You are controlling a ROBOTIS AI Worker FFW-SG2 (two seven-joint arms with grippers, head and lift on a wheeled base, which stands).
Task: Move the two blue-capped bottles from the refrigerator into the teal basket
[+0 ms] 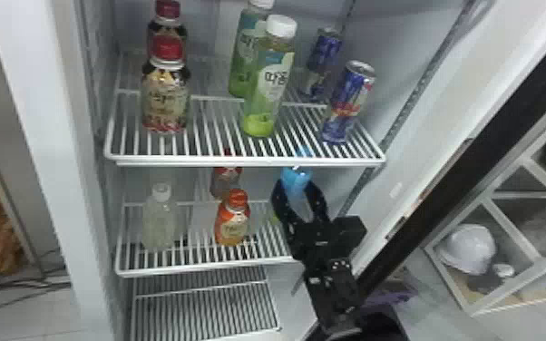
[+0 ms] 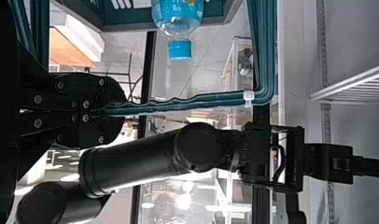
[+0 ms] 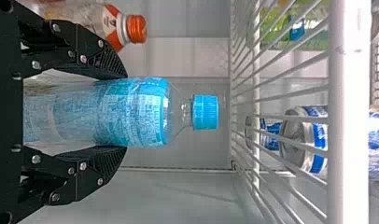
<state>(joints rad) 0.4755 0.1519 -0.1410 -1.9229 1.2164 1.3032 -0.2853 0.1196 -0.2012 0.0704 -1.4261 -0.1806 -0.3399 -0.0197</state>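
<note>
On the middle shelf [image 1: 204, 267], a narrow gap separates the orange bottle [image 1: 232, 224], near the front edge, from the right gripper [image 1: 299, 195]. The red bottle [image 1: 226, 181] blocks the way behind it; another gap lies toward the clear bottle [image 1: 158, 224], near the left edge. The upper shelf [image 1: 240, 161] bars the way just above the gripped bottle's [image 3: 136, 112] cap. At the basket [image 2: 127, 26], a capped bottle [image 2: 178, 16] juts into the open room inside the handle [image 2: 178, 103].
</note>
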